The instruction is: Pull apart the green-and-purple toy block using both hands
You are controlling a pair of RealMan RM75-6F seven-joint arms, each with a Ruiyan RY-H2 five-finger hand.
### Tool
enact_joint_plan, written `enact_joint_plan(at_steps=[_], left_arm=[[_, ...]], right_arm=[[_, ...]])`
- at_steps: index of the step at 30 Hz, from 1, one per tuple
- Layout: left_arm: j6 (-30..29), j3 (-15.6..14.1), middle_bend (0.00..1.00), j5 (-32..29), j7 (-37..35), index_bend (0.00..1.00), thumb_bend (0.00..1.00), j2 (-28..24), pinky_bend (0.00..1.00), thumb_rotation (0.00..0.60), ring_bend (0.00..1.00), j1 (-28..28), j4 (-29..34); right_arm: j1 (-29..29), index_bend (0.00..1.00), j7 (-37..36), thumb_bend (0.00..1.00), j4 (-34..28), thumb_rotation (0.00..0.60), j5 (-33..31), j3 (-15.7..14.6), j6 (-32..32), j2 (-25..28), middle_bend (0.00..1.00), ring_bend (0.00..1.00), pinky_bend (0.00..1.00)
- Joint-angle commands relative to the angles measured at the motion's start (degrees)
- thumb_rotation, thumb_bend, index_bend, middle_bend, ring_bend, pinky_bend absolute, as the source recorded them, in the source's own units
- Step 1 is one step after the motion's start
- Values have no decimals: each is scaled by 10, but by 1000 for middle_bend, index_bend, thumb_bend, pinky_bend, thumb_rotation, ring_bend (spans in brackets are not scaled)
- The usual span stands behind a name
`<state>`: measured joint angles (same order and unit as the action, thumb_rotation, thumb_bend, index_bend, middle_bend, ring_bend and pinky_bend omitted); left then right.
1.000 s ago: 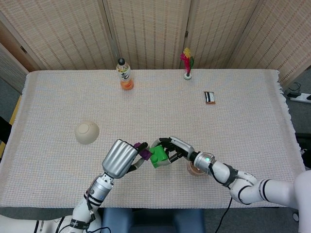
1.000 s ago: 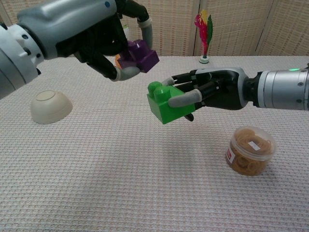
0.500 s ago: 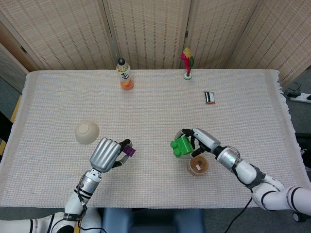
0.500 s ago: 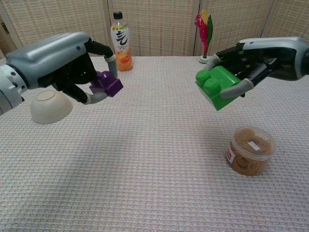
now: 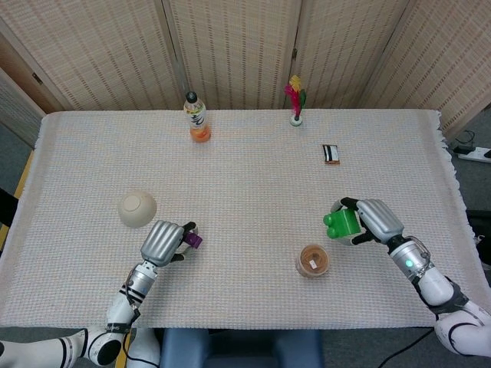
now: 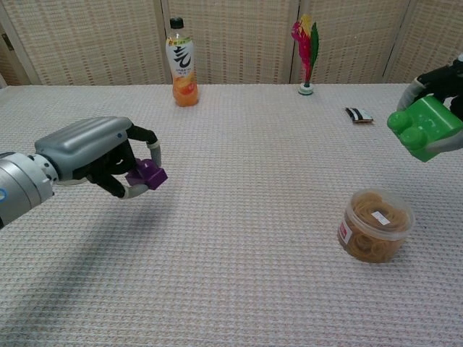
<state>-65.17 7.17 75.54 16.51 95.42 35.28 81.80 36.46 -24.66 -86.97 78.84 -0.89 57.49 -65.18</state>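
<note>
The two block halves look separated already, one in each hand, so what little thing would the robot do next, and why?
Probably lower each half to the table and let go. The left hand holds the purple block and the right hand holds the green block, far apart, so the pulling seems finished.

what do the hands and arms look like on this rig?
Both hands have ribbed silver-grey back shells and black fingers with pale grey tips. Forearms are silver-grey with black wrist bands; the right wrist shows a green light. Upper arm segments are white.
</note>
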Motion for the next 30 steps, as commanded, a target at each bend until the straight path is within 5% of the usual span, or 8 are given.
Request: enact_joint_plan(at_steps=[1,12,17,19,25,30], left_arm=[[20,6,1000,-9,-18,758,451,18,1000,600,1000,10,-30],[40,15,1000,-13,-61,734,449,23,1000,600,1000,16,-75],[52,19,1000,-27,-51,434,430,14,1000,600,1000,17,-60],[54,18,1000,-27,-56,333,384,9,1000,600,1000,17,-54],[52,19,996,-21,-61,183,287,-10,1000,600,979,16,-32],[37,22,835,-21,-38,192,266,-34,1000,600,825,12,13]], right_arm=[[12,752,45,239,41,600,-34,19,-36,-44,473,428,621],[32,701,61,239,98,600,-60,37,-117,-102,410,372,579],[46,94,43,239,77,600,-55,31,-179,-75,35,62,244],[48,1,34,239,69,600,-45,30,-187,-64,0,3,58],[32,0,-5,239,31,600,6,32,-149,-25,0,0,0],[7,0,-19,239,-21,600,60,30,-79,22,0,0,0]])
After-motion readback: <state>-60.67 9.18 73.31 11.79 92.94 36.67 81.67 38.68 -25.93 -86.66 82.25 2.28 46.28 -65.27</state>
